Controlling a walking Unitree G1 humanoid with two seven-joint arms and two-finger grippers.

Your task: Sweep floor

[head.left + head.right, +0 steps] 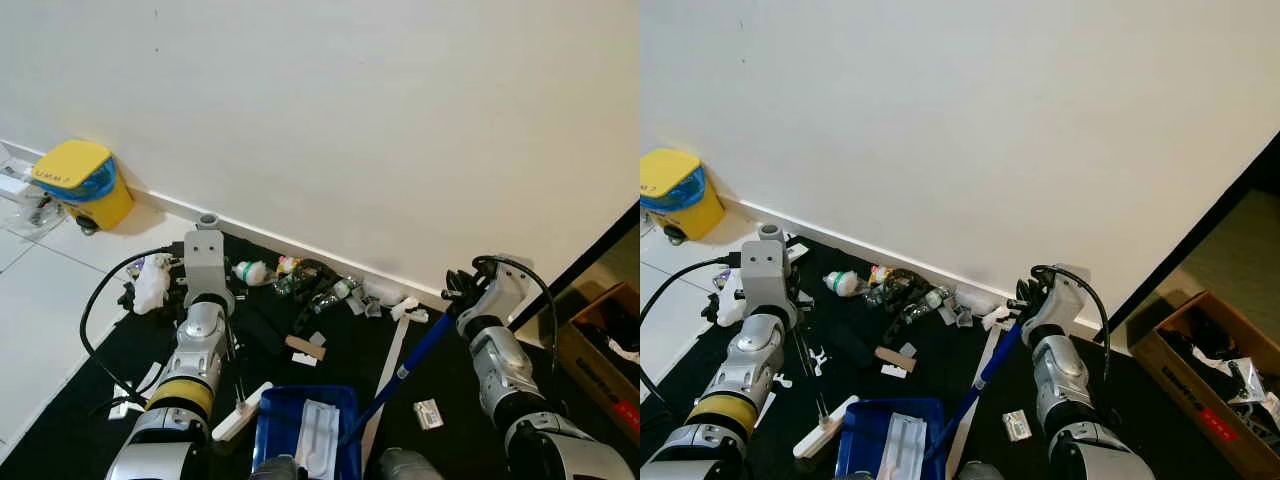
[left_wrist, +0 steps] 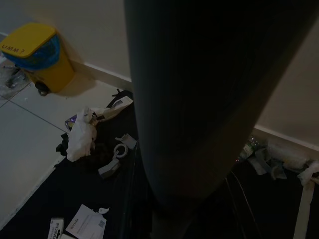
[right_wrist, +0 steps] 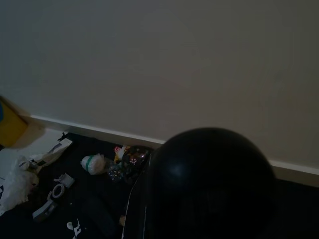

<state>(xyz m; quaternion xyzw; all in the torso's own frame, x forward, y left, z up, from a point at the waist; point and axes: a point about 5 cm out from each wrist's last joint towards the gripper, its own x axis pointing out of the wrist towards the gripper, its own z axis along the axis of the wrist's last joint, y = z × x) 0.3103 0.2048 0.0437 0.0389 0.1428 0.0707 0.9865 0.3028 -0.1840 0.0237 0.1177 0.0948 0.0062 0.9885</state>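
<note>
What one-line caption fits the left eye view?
Right gripper holds the blue handle of a blue dustpan, litter strewn on the black mat along the wall.

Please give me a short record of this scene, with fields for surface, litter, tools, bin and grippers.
surface: black mat beside white tiles, against a white wall
litter: heap along the skirting board, with a crumpled white bag further left
tools: blue handle at the right gripper; blue dustpan near the robot
bin: yellow bin at the wall, on the left
left gripper: fingers cannot be made out
</note>
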